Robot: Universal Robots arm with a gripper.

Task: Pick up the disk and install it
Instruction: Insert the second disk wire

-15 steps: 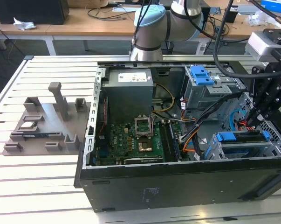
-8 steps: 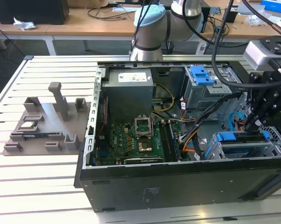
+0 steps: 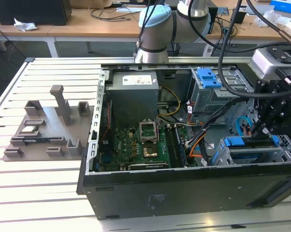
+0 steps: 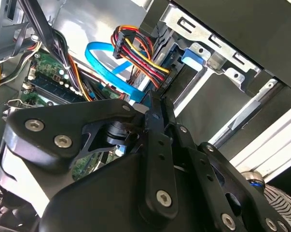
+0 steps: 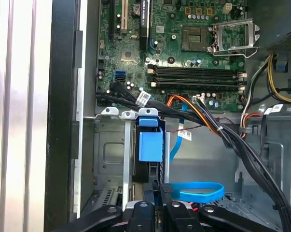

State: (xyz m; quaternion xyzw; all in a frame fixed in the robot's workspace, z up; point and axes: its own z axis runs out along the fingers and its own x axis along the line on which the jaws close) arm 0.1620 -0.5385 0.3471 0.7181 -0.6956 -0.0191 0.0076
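The disk (image 3: pixel 247 142) sits edge-up in the lower drive cage (image 3: pixel 221 153) at the case's front, on the exterior view's right, framed by its blue bracket. In the first wrist view the bracket's blue tab (image 5: pixel 150 144) stands between the cage's metal rails, with the disk's dark edge beneath it. My gripper (image 3: pixel 264 129) hangs right over the disk's end. Its black fingers (image 5: pixel 165 191) are nearly closed at the disk's edge, which appears to be clamped between them. In the second wrist view the gripper (image 4: pixel 157 104) points into the bay beside a blue cable.
The open computer case (image 3: pixel 184 186) lies on a slatted white table. Inside are the grey power-supply box (image 3: pixel 134 94), the motherboard (image 3: pixel 135 147), black and orange cable bundles (image 5: pixel 208 121), a blue data cable (image 5: pixel 198 191) and an upper cage with a blue latch (image 3: pixel 208 77). A grey fixture (image 3: pixel 48 121) lies outside the case.
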